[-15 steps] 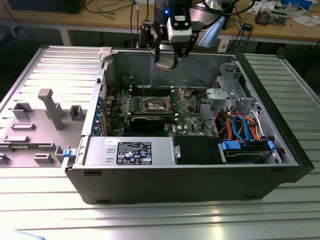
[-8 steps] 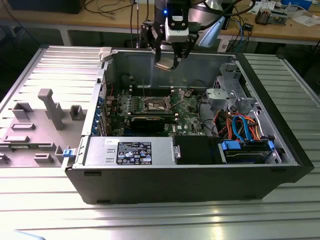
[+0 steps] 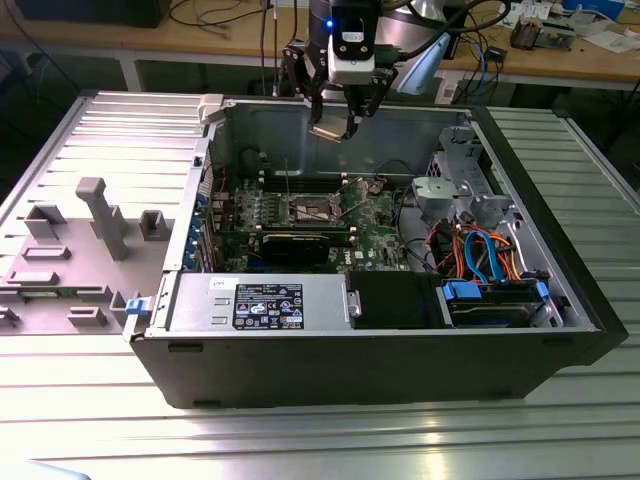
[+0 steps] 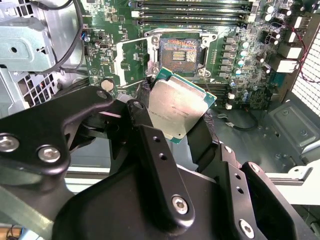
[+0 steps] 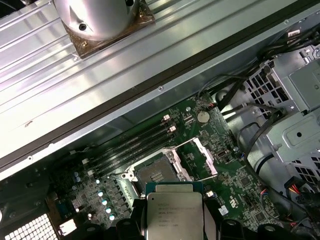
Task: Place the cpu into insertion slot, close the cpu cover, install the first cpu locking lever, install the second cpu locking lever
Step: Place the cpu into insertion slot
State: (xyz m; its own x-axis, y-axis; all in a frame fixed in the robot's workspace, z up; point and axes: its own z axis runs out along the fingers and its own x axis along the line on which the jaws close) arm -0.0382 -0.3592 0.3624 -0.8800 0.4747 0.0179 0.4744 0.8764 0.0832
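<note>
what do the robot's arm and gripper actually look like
The matte black gripper is built of angular metal links joined by silver round-headed screws. It ends in two long black fingers with small holes along them. In the exterior view, a white and black boxy module sits above the fingers, and a small blue light glows on the dark wrist.

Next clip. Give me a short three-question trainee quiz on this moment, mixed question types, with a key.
1. True or false: the cpu already sits in the insertion slot.
2. The end effector grips: A) the cpu, B) a screwdriver, C) nothing.
3. Fill in: the cpu cover is ___ (open or closed).
Key: 1 false; 2 A; 3 open.
</note>
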